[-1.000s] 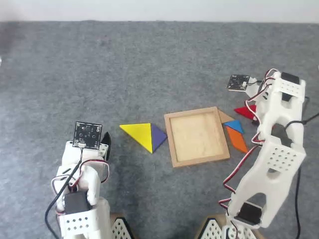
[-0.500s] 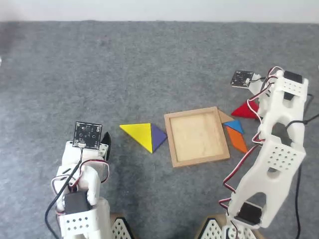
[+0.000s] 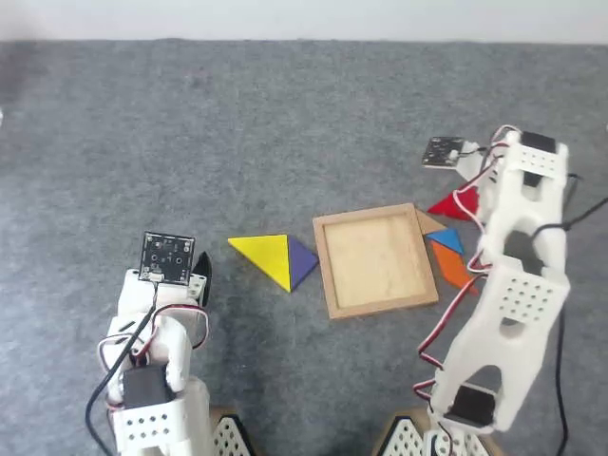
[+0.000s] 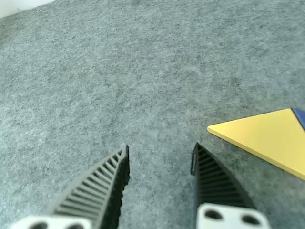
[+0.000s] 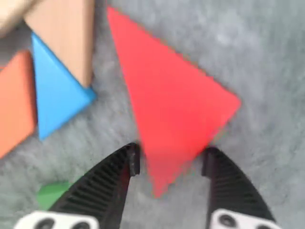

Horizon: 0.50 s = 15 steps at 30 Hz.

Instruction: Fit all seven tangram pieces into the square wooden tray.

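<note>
right gripper (image 5: 169, 155) fingers open at red triangle (image 5: 167, 105), its corner between them; blue triangle (image 5: 57, 90) off beside one finger. left gripper (image 4: 159, 155) fingers spread apart, yellow triangle (image 4: 267, 136) just past one fingertip.

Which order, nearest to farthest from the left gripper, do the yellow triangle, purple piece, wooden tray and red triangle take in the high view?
From the left gripper:
1. yellow triangle, left of centre
2. purple piece, beside the yellow one
3. wooden tray, centre
4. red triangle, far right
</note>
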Each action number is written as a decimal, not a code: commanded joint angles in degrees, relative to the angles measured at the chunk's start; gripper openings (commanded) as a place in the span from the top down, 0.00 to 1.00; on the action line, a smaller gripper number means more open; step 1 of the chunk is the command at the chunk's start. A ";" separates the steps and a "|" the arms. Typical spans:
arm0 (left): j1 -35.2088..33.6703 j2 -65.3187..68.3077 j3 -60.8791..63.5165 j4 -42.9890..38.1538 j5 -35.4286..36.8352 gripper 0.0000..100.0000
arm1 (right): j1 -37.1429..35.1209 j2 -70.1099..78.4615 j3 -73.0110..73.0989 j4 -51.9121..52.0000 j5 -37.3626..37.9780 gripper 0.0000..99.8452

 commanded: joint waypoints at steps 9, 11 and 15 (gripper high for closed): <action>0.09 0.00 -0.13 0.26 -0.26 0.79 | -5.85 0.22 -1.32 -6.99 0.35 0.73; 0.09 0.00 -0.13 0.26 -0.26 0.79 | -5.85 2.07 -1.41 -8.31 0.44 0.73; 0.09 0.00 -0.13 0.26 -0.26 0.79 | -5.85 4.53 -1.41 -10.77 0.44 0.73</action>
